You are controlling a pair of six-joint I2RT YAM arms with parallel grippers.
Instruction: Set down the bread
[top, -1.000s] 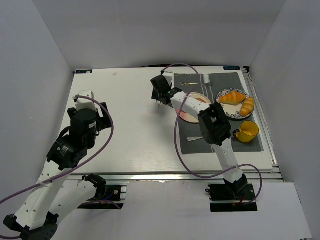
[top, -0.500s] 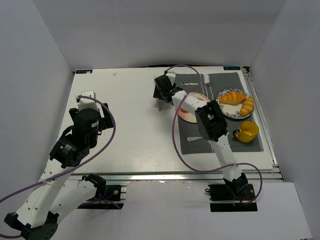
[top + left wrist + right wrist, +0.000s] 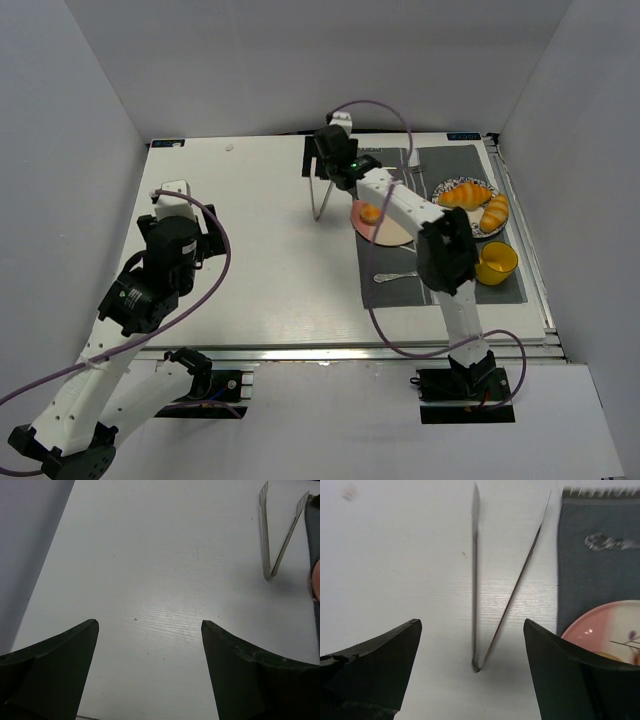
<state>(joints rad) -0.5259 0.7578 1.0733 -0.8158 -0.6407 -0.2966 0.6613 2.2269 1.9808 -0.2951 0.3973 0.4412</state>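
The bread (image 3: pixel 370 213), a small golden roll, lies on the left part of a pink plate (image 3: pixel 392 232) on the grey placemat (image 3: pixel 440 285). My right gripper (image 3: pixel 470 622) is open and empty at the far middle of the table, left of the plate. It hovers over metal tongs (image 3: pixel 506 587) that lie spread in a V on the white tabletop. These tongs (image 3: pixel 321 194) rest just left of the placemat in the top view. My left gripper (image 3: pixel 150 622) is open and empty over bare table at the left, well away from the bread.
A patterned plate (image 3: pixel 447 192) with two croissants (image 3: pixel 480 203) sits at the far right of the mat. A yellow cup (image 3: pixel 496 262) stands in front of it. A spoon (image 3: pixel 395 277) lies on the mat's near part. White walls enclose the table.
My right gripper has opened and let go of the tongs, which now lie on the table. The right arm swung toward the far side, uncovering the bread on the pink plate.
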